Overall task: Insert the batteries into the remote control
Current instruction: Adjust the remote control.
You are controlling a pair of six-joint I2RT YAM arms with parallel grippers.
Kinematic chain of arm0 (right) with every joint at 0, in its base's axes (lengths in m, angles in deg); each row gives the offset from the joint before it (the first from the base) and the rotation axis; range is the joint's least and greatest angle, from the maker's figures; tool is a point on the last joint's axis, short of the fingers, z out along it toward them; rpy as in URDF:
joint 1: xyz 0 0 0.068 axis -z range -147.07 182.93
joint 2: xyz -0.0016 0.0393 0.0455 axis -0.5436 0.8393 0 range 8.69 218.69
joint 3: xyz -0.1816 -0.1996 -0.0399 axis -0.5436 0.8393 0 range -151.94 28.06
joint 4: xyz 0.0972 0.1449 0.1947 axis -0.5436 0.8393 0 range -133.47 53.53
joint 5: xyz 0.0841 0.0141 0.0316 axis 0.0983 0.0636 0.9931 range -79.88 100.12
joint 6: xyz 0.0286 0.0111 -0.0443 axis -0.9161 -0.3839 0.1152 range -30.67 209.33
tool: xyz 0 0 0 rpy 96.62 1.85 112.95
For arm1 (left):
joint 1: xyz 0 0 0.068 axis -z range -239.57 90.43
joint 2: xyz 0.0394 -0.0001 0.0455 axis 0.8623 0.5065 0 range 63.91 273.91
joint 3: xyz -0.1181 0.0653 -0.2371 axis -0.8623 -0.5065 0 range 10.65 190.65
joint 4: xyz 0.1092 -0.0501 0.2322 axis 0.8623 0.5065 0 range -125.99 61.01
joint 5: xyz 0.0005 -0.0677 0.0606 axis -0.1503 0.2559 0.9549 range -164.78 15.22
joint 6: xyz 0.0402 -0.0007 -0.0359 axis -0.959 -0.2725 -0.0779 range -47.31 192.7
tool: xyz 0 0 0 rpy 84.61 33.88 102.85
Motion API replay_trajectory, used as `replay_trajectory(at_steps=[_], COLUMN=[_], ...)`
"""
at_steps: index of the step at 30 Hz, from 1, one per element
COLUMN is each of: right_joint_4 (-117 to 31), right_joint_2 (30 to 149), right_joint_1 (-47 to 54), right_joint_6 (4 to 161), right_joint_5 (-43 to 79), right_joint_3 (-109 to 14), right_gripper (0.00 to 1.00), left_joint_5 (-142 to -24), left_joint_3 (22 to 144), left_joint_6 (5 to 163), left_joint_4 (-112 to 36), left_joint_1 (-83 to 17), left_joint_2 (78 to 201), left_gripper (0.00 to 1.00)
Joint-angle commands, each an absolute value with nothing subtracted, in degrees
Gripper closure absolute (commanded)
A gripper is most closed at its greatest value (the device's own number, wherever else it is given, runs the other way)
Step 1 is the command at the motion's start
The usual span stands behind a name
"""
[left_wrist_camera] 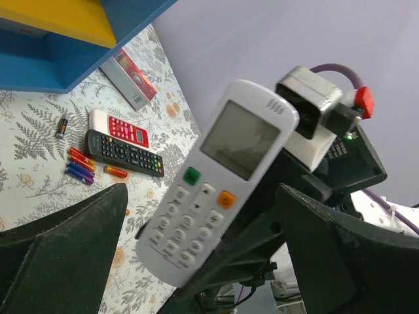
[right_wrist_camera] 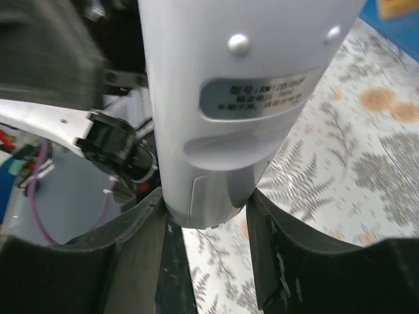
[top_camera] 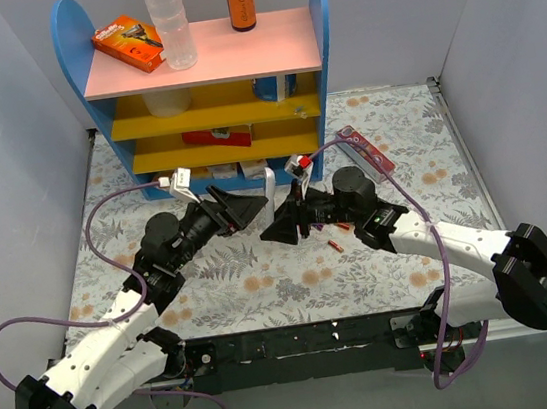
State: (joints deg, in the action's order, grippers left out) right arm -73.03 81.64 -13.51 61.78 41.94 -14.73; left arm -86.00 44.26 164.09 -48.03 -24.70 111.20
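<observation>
My right gripper (right_wrist_camera: 206, 222) is shut on the lower end of a white remote control (right_wrist_camera: 229, 98), its back with the battery cover facing the right wrist camera. The remote is held in the air; in the left wrist view its screen and buttons (left_wrist_camera: 216, 183) face my left gripper (left_wrist_camera: 203, 261), which is wide open and not touching it. From above, the remote (top_camera: 269, 183) stands between the left gripper (top_camera: 242, 210) and the right gripper (top_camera: 282, 225). Several red-orange and dark blue batteries (left_wrist_camera: 82, 168) lie on the table; a few show in the top view (top_camera: 337, 247).
A black remote (left_wrist_camera: 124, 154) and a red-and-white one (left_wrist_camera: 121, 127) lie by the batteries, with a dark single cell (left_wrist_camera: 61, 126) further off. A long red-and-white box (top_camera: 366, 152) lies at the back right. A blue shelf unit (top_camera: 208, 92) stands at the back.
</observation>
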Motion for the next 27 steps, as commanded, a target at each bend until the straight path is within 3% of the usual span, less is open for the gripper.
replay_trajectory(at_steps=[1, 16, 20, 27], right_joint_4=[-63.51, -55.17, -53.23, -50.5], right_joint_2=[80.94, 81.73, 82.52, 83.66], right_joint_1=[-14.18, -16.02, -17.43, -19.63], right_joint_6=[68.85, 73.06, 73.77, 74.91], right_joint_5=[36.05, 27.97, 25.33, 20.94], right_joint_3=[-16.95, -17.99, -19.14, -20.72], right_gripper=[0.99, 0.99, 0.99, 0.99], left_joint_5=[-89.1, -88.75, -82.97, -71.65], left_joint_3=[45.47, 43.7, 45.28, 45.55], left_joint_6=[162.52, 164.72, 162.96, 160.15], left_joint_4=[-48.12, -53.13, -52.52, -51.2], left_joint_1=[-24.59, -23.36, -20.72, -16.86], left_joint_2=[111.2, 118.13, 121.21, 124.03], left_gripper=[0.02, 0.02, 0.02, 0.15])
